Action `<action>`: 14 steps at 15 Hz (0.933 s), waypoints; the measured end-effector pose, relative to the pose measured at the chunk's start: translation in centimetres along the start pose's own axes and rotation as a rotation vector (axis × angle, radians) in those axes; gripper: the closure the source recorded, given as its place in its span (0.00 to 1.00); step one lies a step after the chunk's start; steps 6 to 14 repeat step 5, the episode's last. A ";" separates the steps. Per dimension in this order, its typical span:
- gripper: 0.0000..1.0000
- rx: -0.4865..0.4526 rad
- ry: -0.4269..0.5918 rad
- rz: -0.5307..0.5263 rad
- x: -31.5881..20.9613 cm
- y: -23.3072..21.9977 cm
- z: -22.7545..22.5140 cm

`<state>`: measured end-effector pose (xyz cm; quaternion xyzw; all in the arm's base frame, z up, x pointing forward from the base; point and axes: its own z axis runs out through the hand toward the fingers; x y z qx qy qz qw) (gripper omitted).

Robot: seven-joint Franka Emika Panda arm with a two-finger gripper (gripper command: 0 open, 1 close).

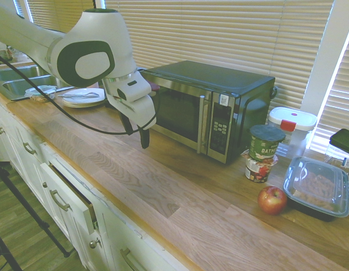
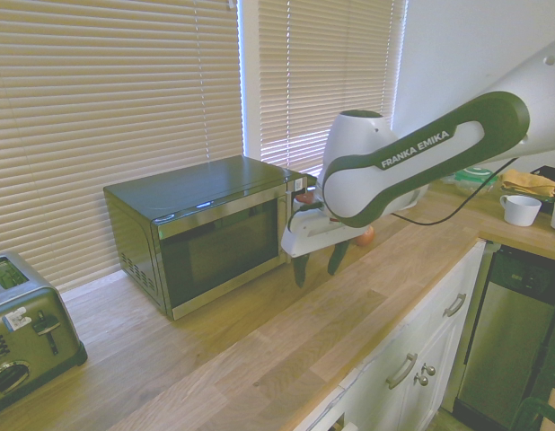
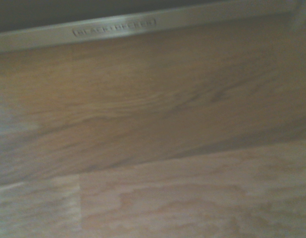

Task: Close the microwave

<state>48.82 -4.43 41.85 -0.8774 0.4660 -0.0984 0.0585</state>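
Observation:
The black microwave (image 1: 219, 84) with steel trim stands at the back of the wooden counter (image 1: 163, 180), its dark glass door flush with the front. Its silver bar handle (image 1: 201, 124) and keypad (image 1: 221, 127) face me. My gripper (image 1: 136, 132) hangs over the counter in front of the door's left part, apart from it, fingers pointing down and open, holding nothing. In the second exterior view the gripper (image 2: 318, 267) sits off the microwave's (image 2: 215, 242) right front corner. The wrist view shows the counter boards and the microwave's lower steel trim (image 3: 113, 29) with its brand plate.
Right of the microwave stand stacked oat cups (image 1: 264, 147), a red apple (image 1: 272, 199), a black lidded tray (image 1: 317, 186) and a white container (image 1: 291, 127). A plate (image 1: 84, 96) and sink (image 1: 16, 76) lie left. A toaster (image 2: 26, 332) stands left. One drawer (image 1: 73, 192) is ajar.

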 end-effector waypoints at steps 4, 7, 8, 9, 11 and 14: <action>0.00 -0.010 -0.038 -0.020 -0.9 3.4 1.4; 0.00 -0.010 -0.040 -0.023 -1.3 3.8 1.4; 0.00 -0.010 -0.040 -0.023 -1.3 3.8 1.4; 0.00 -0.010 -0.040 -0.023 -1.3 3.8 1.4; 0.00 -0.010 -0.040 -0.023 -1.3 3.8 1.4; 0.00 -0.010 -0.040 -0.023 -1.3 3.8 1.4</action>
